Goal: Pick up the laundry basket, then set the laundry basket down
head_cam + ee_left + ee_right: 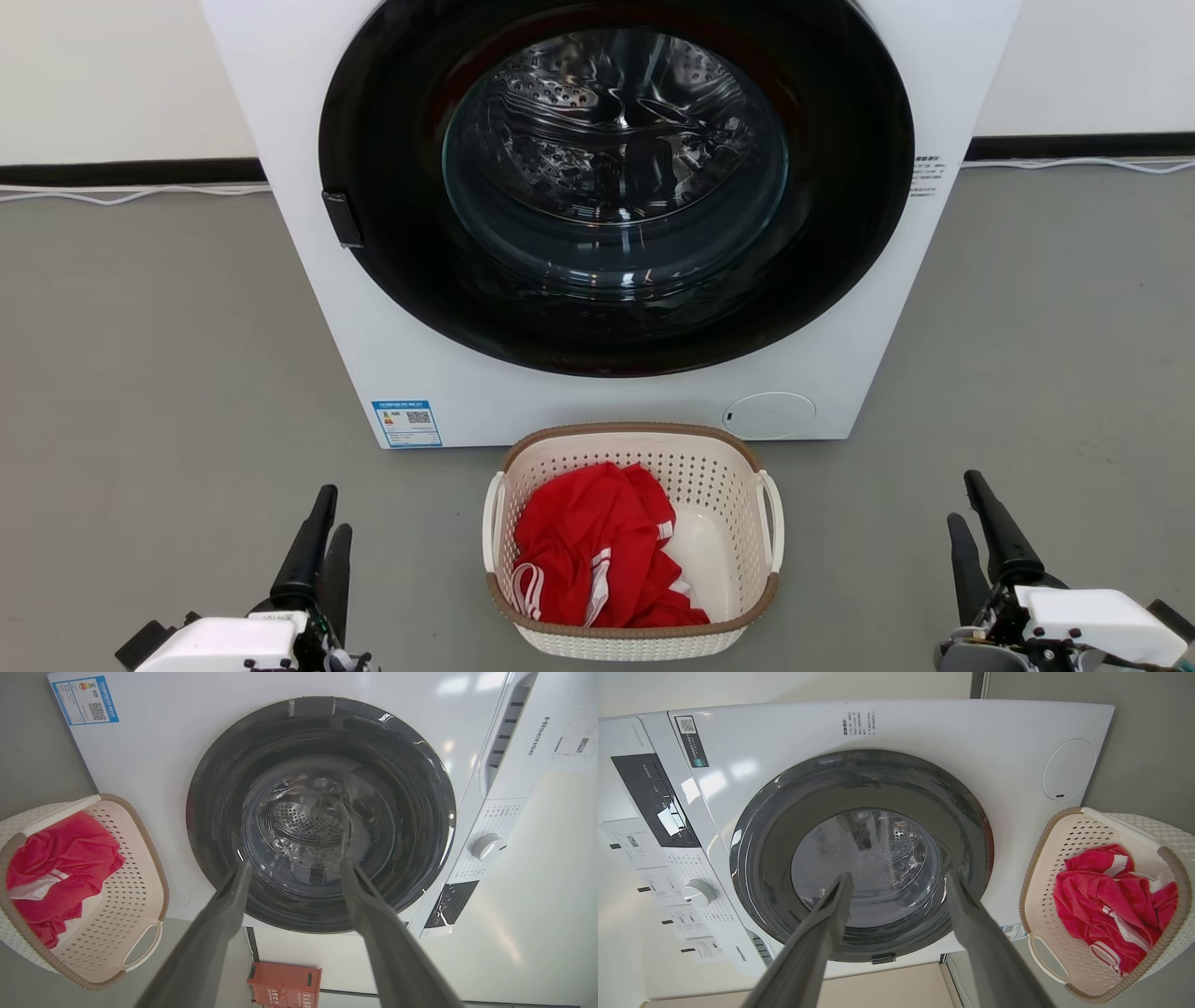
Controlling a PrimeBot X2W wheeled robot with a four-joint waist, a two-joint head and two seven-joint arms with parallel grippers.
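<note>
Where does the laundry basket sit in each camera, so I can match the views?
Head view: laundry basket at bottom centre, on the floor before the washing machine door.
Left wrist view: laundry basket at the left edge, lower half.
Right wrist view: laundry basket at the right edge, lower half.
Shared landmark: that round dark washing machine door, seen in all three.

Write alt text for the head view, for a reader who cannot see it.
A cream laundry basket holding red clothing sits on the grey floor before a white washing machine. The left pincer and right pincer, both open, flank it without touching.
</note>
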